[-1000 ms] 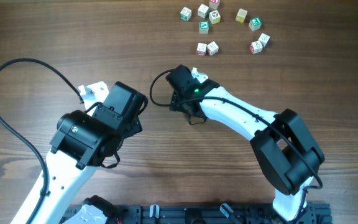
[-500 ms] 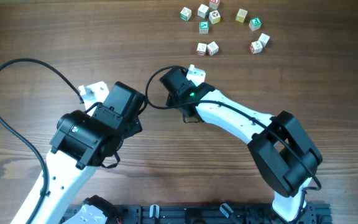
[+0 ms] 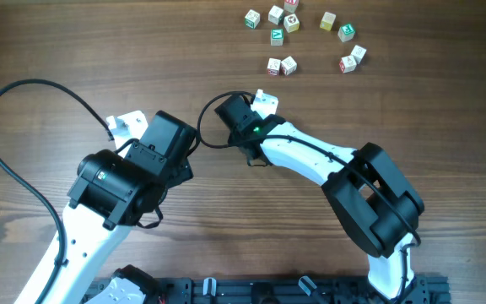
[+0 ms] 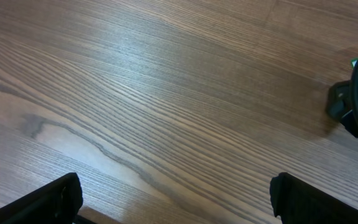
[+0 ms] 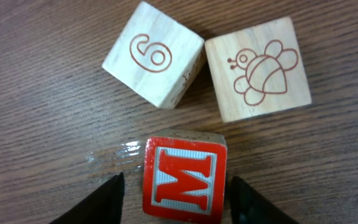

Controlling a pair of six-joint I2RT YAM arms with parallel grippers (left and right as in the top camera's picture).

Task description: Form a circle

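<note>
Red-lettered M block (image 5: 185, 180) sits untouched between the half-spread fingers of the right claw (image 5: 179, 202), so I'd judge the pick-up for the circle is in hand and a squeeze comes next. The 6 block (image 5: 153, 54) and bee block (image 5: 258, 68) crowd just beyond it; the left claw (image 4: 176, 198) hangs spread wide over open desk (image 4: 166, 93).

Near the middle of the bench (image 3: 99, 42), three cubes sit close together under the right claw (image 3: 260, 100), hidden from overhead. In the right wrist view the 6 cube (image 5: 153, 54) lies left of the bee cube (image 5: 258, 68), the two meeting or nearly meeting at one corner. The M cube (image 5: 185, 180) lies just before them, between the claw's fingers. A scatter of loose cubes (image 3: 276, 37) lies by the far edge, right of centre. The left claw (image 3: 125, 125) hangs over the bench toward the left edge, well apart from all cubes.
</note>
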